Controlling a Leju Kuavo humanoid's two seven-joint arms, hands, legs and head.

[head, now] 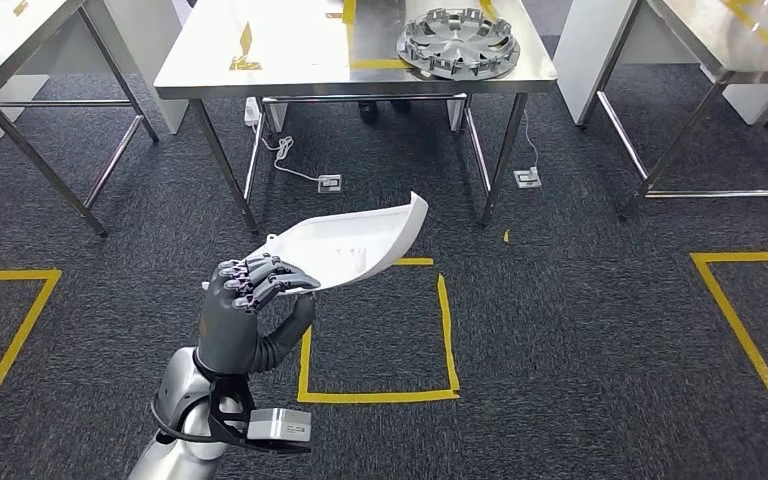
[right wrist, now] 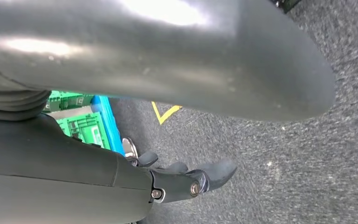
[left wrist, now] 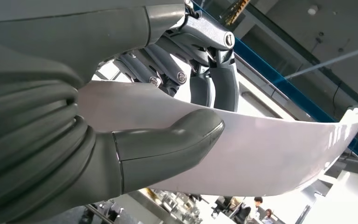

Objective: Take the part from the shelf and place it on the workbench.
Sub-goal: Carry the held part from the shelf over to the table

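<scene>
The part [head: 360, 245] is a curved white plastic shell, and my left hand [head: 250, 310] grips its near end, holding it above the carpet in front of me. In the left wrist view the thumb [left wrist: 168, 144] presses under the white part [left wrist: 270, 154] while the dark fingers [left wrist: 214, 84] curl over its upper side. The steel workbench [head: 290, 50] stands ahead, beyond the part. My right hand [right wrist: 121, 172] hangs over the carpet, fingers loosely apart, with nothing in it.
A silver hubcap [head: 458, 42] lies on the workbench's right half. More steel tables stand at far left [head: 0, 40] and far right [head: 720, 40]. Yellow tape squares [head: 380, 340] mark the carpet. A floor socket [head: 329, 183] with a cable sits under the bench. Green crates [right wrist: 81, 128] stand behind.
</scene>
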